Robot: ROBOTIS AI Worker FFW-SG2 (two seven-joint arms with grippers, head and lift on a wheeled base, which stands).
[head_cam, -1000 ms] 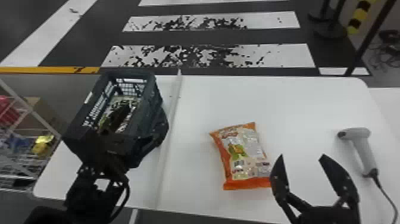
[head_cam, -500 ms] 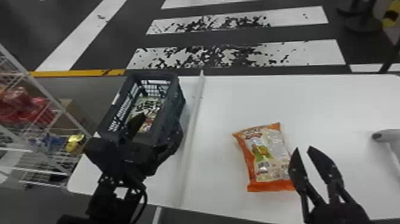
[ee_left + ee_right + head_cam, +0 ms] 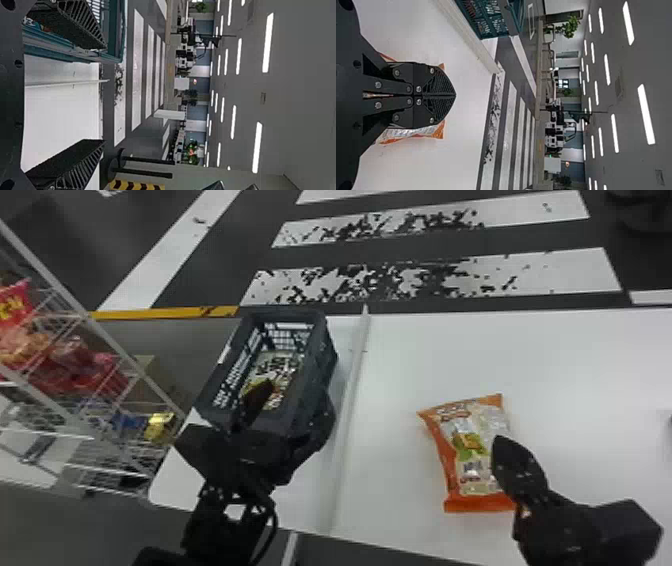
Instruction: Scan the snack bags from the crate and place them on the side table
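Head view downward, wrists outward, table shared

A wire rack holds red packages at the head view's left — white stripes cross the dark floor. Long lights line the ceiling — a green plant shows farther off.

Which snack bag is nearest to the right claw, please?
The orange bag, lying directly on the white table; the pale one lies inside the crate.

Bright ceiling strip lights, glowing white beyond the right claw in its wrist view; diffuse light across the white tabletop beside it; the claw dark, with small highlights.
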